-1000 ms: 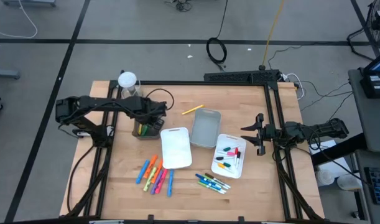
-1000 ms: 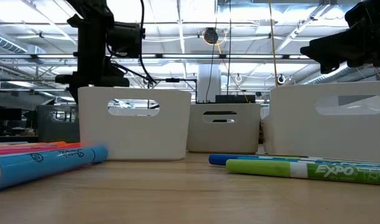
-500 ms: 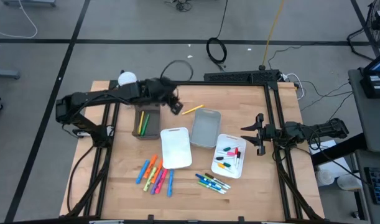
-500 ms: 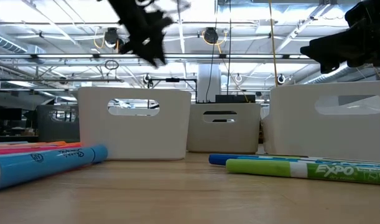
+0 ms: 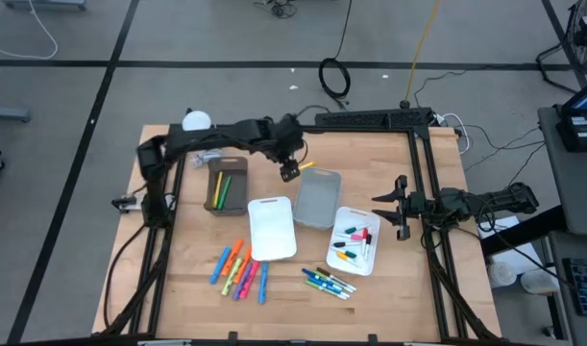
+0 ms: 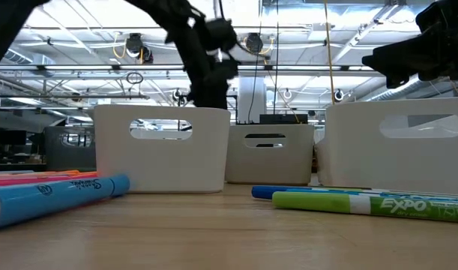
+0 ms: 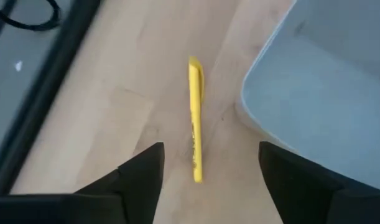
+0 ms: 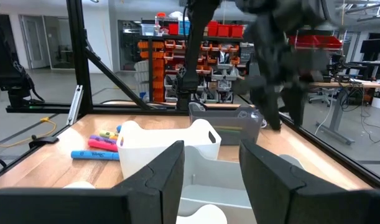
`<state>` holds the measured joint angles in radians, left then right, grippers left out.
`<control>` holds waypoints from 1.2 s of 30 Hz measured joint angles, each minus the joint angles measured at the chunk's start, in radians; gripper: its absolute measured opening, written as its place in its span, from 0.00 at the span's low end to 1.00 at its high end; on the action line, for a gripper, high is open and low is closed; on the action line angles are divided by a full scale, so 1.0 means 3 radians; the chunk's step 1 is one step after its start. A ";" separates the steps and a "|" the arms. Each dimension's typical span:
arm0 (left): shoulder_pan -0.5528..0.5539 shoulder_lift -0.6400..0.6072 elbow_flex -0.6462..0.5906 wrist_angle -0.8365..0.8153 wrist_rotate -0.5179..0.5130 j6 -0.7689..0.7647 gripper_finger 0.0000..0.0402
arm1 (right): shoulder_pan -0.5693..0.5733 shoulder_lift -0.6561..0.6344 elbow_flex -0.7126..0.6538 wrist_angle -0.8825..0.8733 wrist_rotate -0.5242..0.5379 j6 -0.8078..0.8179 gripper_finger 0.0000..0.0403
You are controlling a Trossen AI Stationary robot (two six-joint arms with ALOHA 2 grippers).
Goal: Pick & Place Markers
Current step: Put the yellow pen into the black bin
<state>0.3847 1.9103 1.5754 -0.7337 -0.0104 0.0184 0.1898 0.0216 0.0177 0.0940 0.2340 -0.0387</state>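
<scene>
Wooden table, open left tool above yellow marker.

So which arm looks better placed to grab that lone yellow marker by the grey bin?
Probably the left: the left gripper hangs open right over the yellow marker. The right gripper waits open at the table's right edge.

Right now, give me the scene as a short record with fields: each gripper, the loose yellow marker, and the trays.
left gripper: open, above the yellow marker, not touching it
right gripper: open, waiting at the table's right edge
yellow marker: flat on the table beside the grey tray
brown tray: holds markers
right white tray: holds several markers
middle white tray: no markers visible inside
</scene>
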 joint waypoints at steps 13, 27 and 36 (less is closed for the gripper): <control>0.0158 0.0685 0.0001 0.0015 0.0043 0.0034 0.57 | 0.0000 0.0000 0.0001 0.0000 0.0000 0.0000 0.35; 0.0174 0.0773 0.0000 -0.0093 0.0150 0.0119 0.53 | -0.0001 0.0000 0.0001 0.0000 0.0000 0.0000 0.35; 0.0245 0.0773 -0.0007 -0.0326 0.0444 0.0103 0.34 | 0.0000 0.0001 0.0001 0.0000 0.0000 0.0001 0.35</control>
<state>0.4581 2.1422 1.5734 -0.8315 0.1229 0.0492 0.1896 0.0218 0.0181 0.0940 0.2340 -0.0386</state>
